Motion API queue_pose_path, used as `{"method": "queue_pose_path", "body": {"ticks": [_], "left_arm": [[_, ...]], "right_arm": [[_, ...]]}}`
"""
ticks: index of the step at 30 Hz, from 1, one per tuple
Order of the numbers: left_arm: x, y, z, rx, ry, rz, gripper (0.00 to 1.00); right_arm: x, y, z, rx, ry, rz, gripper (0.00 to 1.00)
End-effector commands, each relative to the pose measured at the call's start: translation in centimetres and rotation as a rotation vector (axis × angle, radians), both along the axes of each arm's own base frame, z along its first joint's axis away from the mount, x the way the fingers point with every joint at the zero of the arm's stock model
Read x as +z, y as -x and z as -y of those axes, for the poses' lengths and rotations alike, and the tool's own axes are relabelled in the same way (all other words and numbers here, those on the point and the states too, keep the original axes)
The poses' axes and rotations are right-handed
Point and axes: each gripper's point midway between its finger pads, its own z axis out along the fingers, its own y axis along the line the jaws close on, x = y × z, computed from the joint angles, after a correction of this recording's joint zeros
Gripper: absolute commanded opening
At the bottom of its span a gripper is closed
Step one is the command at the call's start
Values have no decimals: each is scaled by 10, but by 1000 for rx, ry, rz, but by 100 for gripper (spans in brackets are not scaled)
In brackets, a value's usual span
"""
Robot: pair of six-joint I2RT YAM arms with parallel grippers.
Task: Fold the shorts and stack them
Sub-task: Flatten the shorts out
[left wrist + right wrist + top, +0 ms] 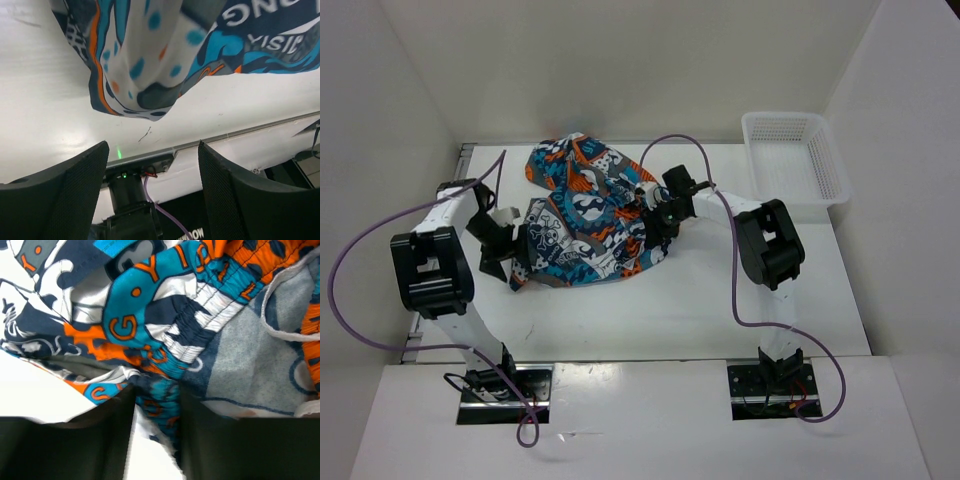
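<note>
The right gripper pinches a gathered fold of the soft fabric shorts, printed in teal-blue, orange, white and black lettering and emblems. Its two black fingers press in on a teal ridge of cloth just below the ruched elastic waistband, while a thin white drawstring loops over the grey inner fabric to the right. The left gripper is spread wide, its black textured fingers well apart with nothing between them. A rounded corner of the shorts sits just beyond the tips, above the smooth white table. From overhead, the shorts lie in a crumpled heap toward the far middle of the table, between the two arms. The right gripper is at the heap's right edge and the left gripper at its near-left edge. A white plastic mesh basket stands at the far right corner, apart from the cloth.
</note>
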Motion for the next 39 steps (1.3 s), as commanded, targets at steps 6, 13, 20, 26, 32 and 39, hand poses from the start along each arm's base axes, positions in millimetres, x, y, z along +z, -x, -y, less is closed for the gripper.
{"method": "queue_pose_path", "body": {"ticks": [6,13,20,26,32,39], "left_arm": [[-29,16,-19,-29,-104,-115,79],[-60,-17,-26,-77,-200,-23,48],[-50,-57,-28,-63,-192,95,0],[108,-146,-73,28,-385,556,0],[260,-144,-89,119,-571,931,0],[373,-90,-95,237,-709,1218,0]], "right_arm": [[34,-5,-16,3,-82,22,27],[55,-16,-28,-22,-143,33,20],[130,-56,-50,-48,-258,196,0],[302,-100,-41,-125,-468,498,0],[415,-76,-6,-126,-556,725,0],[527,4,29,-84,-623,974,0]]}}
